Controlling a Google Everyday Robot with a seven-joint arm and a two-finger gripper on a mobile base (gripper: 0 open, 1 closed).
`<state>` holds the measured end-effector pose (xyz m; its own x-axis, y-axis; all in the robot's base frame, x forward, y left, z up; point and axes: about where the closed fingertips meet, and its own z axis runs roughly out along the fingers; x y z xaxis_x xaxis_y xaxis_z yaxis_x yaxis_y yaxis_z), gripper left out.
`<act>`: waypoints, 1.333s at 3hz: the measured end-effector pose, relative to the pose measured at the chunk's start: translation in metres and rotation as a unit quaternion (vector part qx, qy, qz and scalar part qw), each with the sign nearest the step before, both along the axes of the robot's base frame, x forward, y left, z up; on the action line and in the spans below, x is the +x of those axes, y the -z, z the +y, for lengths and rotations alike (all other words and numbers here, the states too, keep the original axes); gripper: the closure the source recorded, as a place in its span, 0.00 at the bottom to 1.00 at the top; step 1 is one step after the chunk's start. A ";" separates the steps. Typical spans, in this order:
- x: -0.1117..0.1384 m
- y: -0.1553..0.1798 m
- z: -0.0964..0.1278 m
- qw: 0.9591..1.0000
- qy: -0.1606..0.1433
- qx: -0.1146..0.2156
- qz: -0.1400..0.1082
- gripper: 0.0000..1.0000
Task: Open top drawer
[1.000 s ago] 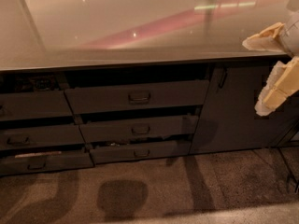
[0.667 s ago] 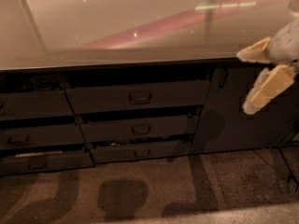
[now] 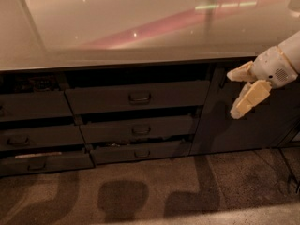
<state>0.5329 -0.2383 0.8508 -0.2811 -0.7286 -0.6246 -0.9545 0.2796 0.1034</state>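
Note:
The top drawer (image 3: 136, 96) is the widest dark-grey front in the middle stack, just under the countertop, with a small loop handle (image 3: 139, 97) at its centre. It stands slightly out from the cabinet, with a dark gap above it. My gripper (image 3: 236, 93) is at the right, in front of the tall cabinet door, well to the right of the drawer's handle and about level with it. Its two cream fingers (image 3: 248, 100) are spread apart and hold nothing.
Two slimmer drawer fronts (image 3: 138, 129) (image 3: 140, 151) sit below the top drawer, both slightly out. More drawers (image 3: 33, 135) stack at the left. A tall dark cabinet door (image 3: 248, 121) with a vertical handle is at the right. A glossy countertop (image 3: 131, 27) overhangs above. Carpeted floor (image 3: 150, 196) lies below.
My gripper has moved left and a little down, from the right edge of the view towards the drawers. The drawers have not moved.

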 end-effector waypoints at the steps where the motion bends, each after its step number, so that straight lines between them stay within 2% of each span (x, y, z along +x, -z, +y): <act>1: 0.000 -0.001 0.000 1.000 0.000 0.000 -0.001 0.00; 2: 0.002 0.001 0.003 1.000 0.005 -0.012 0.002 0.00; 3: 0.005 -0.005 0.028 0.997 0.016 -0.071 -0.022 0.00; 4: -0.003 -0.007 0.041 0.984 0.037 -0.164 -0.061 0.00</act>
